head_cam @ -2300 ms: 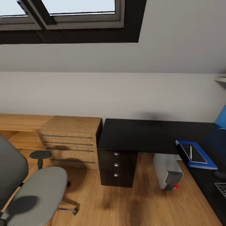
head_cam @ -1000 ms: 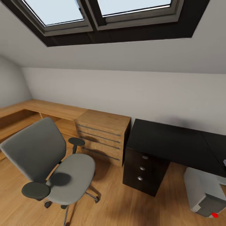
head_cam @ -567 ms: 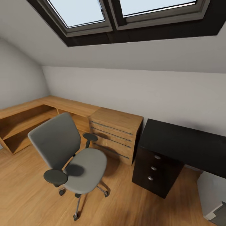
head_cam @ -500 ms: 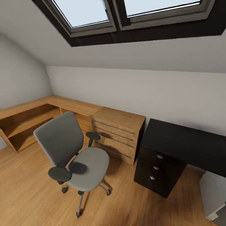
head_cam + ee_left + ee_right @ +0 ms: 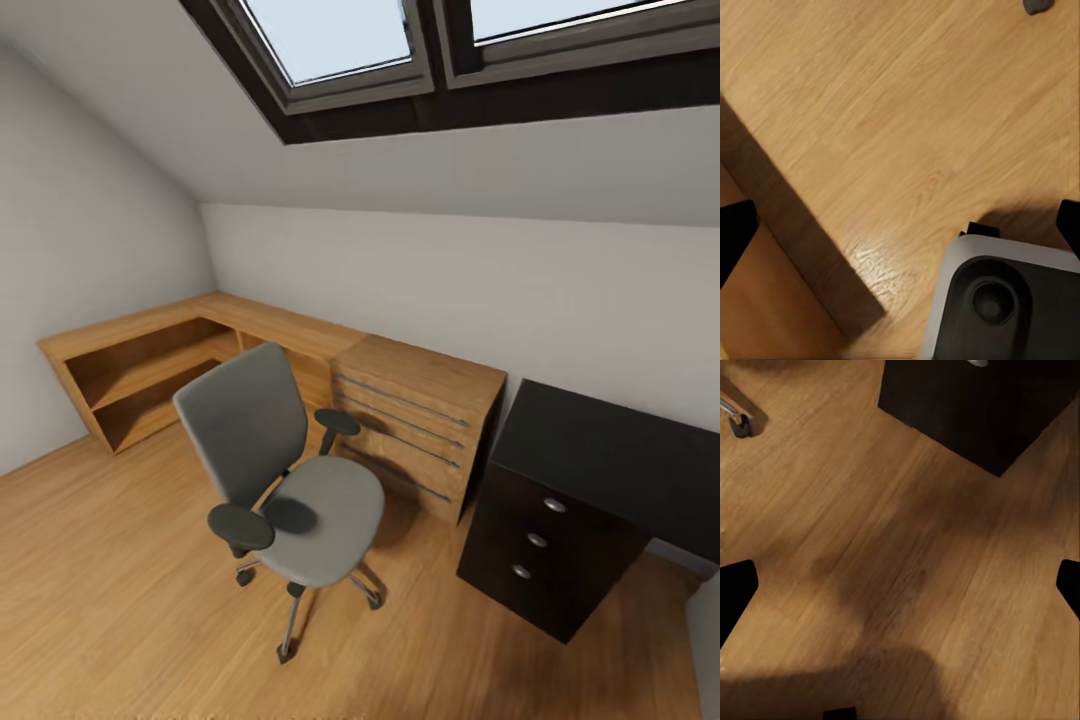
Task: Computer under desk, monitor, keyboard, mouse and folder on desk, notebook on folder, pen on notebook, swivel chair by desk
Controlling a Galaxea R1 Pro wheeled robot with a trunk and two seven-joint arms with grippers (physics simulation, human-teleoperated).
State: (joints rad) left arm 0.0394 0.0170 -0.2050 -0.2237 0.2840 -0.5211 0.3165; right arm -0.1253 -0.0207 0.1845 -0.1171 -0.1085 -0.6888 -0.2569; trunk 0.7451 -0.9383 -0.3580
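The grey swivel chair (image 5: 285, 480) stands on the wood floor, left of the middle of the head view, with a bare seat. It is apart from the black desk (image 5: 625, 450), whose end reaches in from the right. A light-grey sliver of the computer (image 5: 706, 640) shows under the desk at the right edge. The monitor, keyboard, mouse, folder, notebook and pen are out of view. My left gripper (image 5: 900, 232) hangs open over bare floor. My right gripper (image 5: 900, 592) is open too, with nothing between its fingers, over floor near the desk's drawer block (image 5: 975, 405).
An oak drawer unit (image 5: 420, 420) sits between chair and desk, and a low oak shelf (image 5: 140, 365) runs into the left corner. Black drawers (image 5: 540, 545) stand under the desk end. A chair castor (image 5: 739, 424) and my own base (image 5: 997, 300) show in the wrist views.
The head view has swung left, so the whole picture shifted. The chair came from the left edge toward the middle, and the blue folder stack and keyboard left the frame at the right.
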